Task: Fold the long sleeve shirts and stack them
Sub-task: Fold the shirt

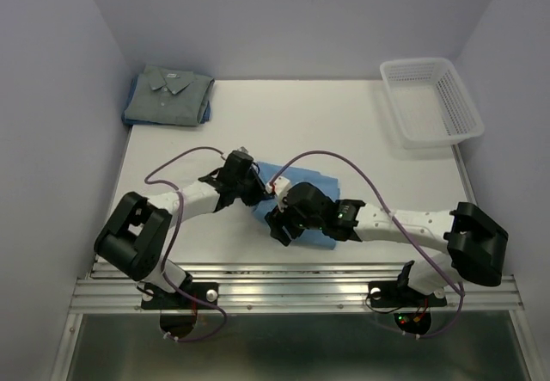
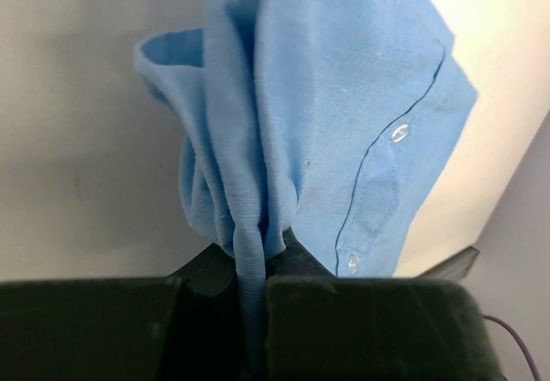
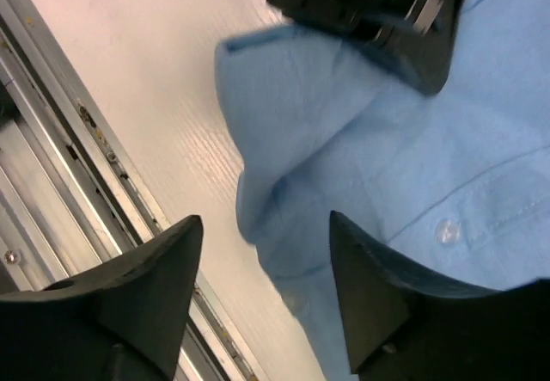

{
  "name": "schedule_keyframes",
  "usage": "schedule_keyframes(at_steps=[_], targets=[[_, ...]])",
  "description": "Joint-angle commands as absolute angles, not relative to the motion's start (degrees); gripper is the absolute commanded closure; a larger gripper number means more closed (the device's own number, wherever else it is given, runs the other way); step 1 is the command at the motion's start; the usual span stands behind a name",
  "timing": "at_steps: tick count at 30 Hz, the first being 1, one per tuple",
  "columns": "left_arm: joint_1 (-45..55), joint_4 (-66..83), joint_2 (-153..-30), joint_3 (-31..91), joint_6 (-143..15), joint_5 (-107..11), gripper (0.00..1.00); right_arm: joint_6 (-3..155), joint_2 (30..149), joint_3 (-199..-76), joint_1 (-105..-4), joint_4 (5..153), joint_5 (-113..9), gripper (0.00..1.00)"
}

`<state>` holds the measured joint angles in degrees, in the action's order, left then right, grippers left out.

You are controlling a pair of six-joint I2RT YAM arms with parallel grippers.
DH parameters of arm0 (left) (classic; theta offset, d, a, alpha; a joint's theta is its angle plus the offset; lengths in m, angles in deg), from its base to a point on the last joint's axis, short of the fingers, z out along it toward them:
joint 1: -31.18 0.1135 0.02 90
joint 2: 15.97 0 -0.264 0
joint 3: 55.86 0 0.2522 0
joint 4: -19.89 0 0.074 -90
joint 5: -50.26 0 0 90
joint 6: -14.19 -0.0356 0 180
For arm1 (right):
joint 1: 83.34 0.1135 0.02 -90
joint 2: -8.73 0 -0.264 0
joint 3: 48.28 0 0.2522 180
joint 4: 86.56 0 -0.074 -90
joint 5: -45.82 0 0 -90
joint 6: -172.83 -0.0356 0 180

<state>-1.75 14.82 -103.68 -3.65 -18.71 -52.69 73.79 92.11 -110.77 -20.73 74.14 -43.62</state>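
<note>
Lying rumpled at the near middle of the tabletop, the light blue shirt sits between my two tools. My left tool is pinched tight on a gathered fold of its cloth. My right tool hangs over the shirt's near edge, fingers parted, gripping nothing. The grey shirt rests folded at the far left corner, the white basket at the far right.

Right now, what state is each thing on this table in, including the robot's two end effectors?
light blue shirt: partly folded, one bunched edge pinched.
grey shirt: folded, collar up, far left corner.
white mesh basket: upright, nothing visible inside.
left end effector: shut on the light blue shirt.
right end effector: open, holding nothing.
</note>
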Motion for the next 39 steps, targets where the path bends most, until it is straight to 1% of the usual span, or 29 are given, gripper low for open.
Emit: schedule_keyframes(at_steps=[1, 2, 3, 4, 6, 7, 10, 11, 12, 15, 16, 17, 20, 23, 28, 32, 36, 39], targets=[[-1.3, 2.3, -95.5, 5.9, -29.5, -42.0, 1.00, 72.6, 88.0, -110.7, -20.5, 72.7, -39.4, 0.25], [-1.3, -2.6, -93.5, 7.7, -31.3, -40.5, 1.00, 72.2, 86.0, -110.7, -20.5, 72.4, -39.1, 0.07], [-1.3, -5.2, -92.8, 9.6, -33.2, -37.9, 1.00, 71.9, 84.8, -110.6, -20.5, 72.1, -37.7, 0.00], [-1.3, -10.9, -92.4, 13.8, -37.4, -34.8, 1.00, 71.4, 83.5, -110.7, -20.5, 71.8, -36.5, 0.00], [-1.3, -16.9, -92.7, 18.4, -40.7, -31.5, 1.00, 70.0, 79.1, -111.3, -20.5, 69.3, -32.1, 0.00], [-1.3, -22.2, -93.4, 23.0, -43.4, -27.9, 1.00, 70.0, 77.5, -111.3, -20.5, 68.4, -31.1, 0.00], [-1.3, -30.1, -94.5, 31.0, -46.7, -22.3, 1.00, 69.2, 70.9, -109.6, -20.5, 68.3, -25.8, 0.00], [-1.3, -31.2, -94.7, 32.5, -48.5, -22.0, 1.00, 69.2, 69.5, -109.2, -20.5, 68.1, -24.3, 0.00], [-1.3, -32.4, -95.1, 34.0, -52.7, -21.5, 1.00, 68.3, 68.2, -108.9, -20.5, 67.1, -20.9, 0.00], [-1.3, -40.8, -98.8, 41.5, -55.1, -10.4, 1.00, 67.8, 64.6, -108.0, -20.5, 64.8, -16.1, 0.00], [-1.3, -43.8, -100.1, 46.2, -54.6, -3.1, 1.00, 67.8, 63.6, -107.5, -20.5, 64.4, -15.4, 0.00], [-1.3, -49.4, -103.0, 48.4, -54.5, 0.0, 1.00, 68.1, 63.1, -107.3, -20.5, 64.0, -15.0, 0.00], [-1.3, -56.1, -107.2, 54.1, -55.1, 10.0, 1.00, 69.4, 62.3, -106.8, -20.5, 62.8, -13.9, 0.00], [-1.2, -55.9, -108.7, 54.1, -58.7, 16.0, 1.00, 69.7, 62.3, -106.5, -20.5, 62.2, -12.4, 0.00], [-0.9, -58.0, -113.1, 56.4, -59.4, 27.2, 1.00, 70.1, 62.4, -106.4, -20.5, 61.6, -11.2, 0.00], [0.2, -56.4, -119.7, 60.0, -64.2, 29.9, 1.00, 70.3, 62.3, -106.1, -20.5, 61.4, -10.1, 0.00], [0.2, -57.3, -127.0, 61.5, -62.9, 29.8, 1.00, 70.5, 62.3, -105.6, -20.5, 61.2, -8.9, 0.00], [0.0, -58.1, -134.7, 66.7, -62.4, 28.0, 1.00, 70.6, 62.8, -105.6, -20.5, 61.3, -8.7, 0.00]])
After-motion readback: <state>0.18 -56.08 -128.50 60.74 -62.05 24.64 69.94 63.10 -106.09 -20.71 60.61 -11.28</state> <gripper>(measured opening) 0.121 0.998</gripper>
